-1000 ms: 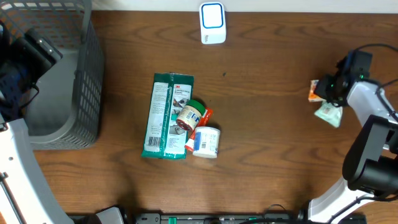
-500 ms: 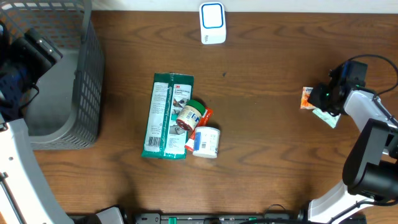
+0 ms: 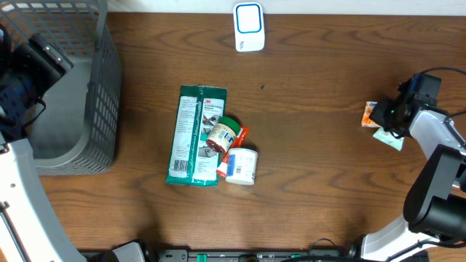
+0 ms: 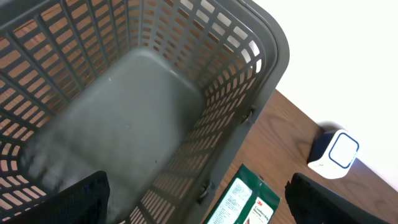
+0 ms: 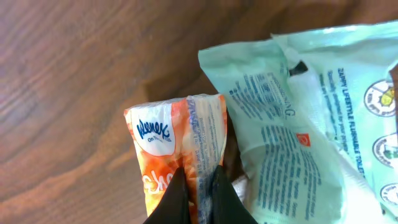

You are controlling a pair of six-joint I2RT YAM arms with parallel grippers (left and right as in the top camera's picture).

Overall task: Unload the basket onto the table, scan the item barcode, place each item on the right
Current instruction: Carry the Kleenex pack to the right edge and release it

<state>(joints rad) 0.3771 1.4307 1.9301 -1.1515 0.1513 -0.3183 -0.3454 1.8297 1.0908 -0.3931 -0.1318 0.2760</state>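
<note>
My left gripper hangs wide open and empty over the grey basket, left of the scanner. Below the scanner, a green 3M pack lies on the surface. Far right of the scanner, my right gripper is pinched tight on the orange Kleenex pack, beside a pale green pack reading "flushable".

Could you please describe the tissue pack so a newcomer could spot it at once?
Go to the right edge of the table, opposite the grey basket. There the right gripper pinches a tissue pack beside a pale green packet; only it is orange.
</note>
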